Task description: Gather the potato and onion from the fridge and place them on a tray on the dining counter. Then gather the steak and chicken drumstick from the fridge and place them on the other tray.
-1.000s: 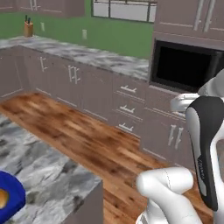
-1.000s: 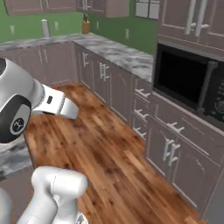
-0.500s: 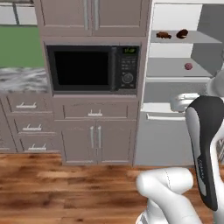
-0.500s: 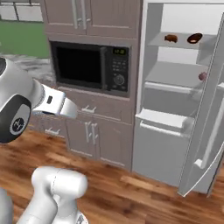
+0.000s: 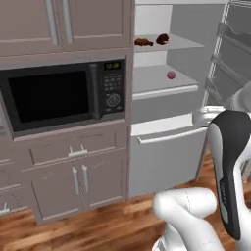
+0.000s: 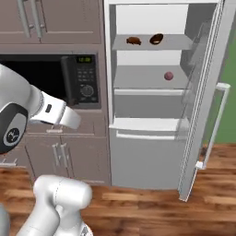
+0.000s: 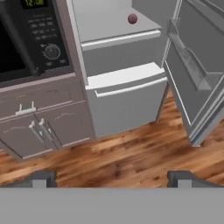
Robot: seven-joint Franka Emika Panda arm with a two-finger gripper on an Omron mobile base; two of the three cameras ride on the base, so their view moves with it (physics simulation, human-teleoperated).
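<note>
The gripper (image 7: 112, 179) hangs with its 2 fingertips (image 7: 40, 178) spread wide apart and nothing between them; below it lies wood floor (image 7: 131, 153). In the hand view it looks down at the fridge (image 7: 127, 100), well short of it.

The fridge stands open. Its door (image 6: 207, 92) swings out to the right, with a pale bar handle (image 6: 216, 124) on the outer edge and shelf racks on the inner face. The lower drawer (image 6: 145, 159) is closed, a horizontal handle along its top.

On the upper shelf (image 6: 152, 44) lie 2 pieces of meat, near each other but apart. The drumstick (image 6: 133, 41) is the left one (elongated, orange-brown). The steak (image 6: 156, 38) is to its right, darker and rounder. In the left base view the same pair shows: drumstick (image 5: 143, 42), then steak (image 5: 162, 38).

On the shelf below sits 1 small reddish round thing (image 6: 168, 75), toward the right side; what it is cannot be told. It also shows in the left base view (image 5: 170, 75) and near the top of the hand view (image 7: 132, 19).

Left of the fridge a black microwave (image 5: 59, 95) is built into a brown cabinet (image 5: 63, 181), its green clock lit. Under it are a drawer and 2 cabinet doors with bar handles.

The white arm (image 5: 228, 166) rises at the right of the left base view.
</note>
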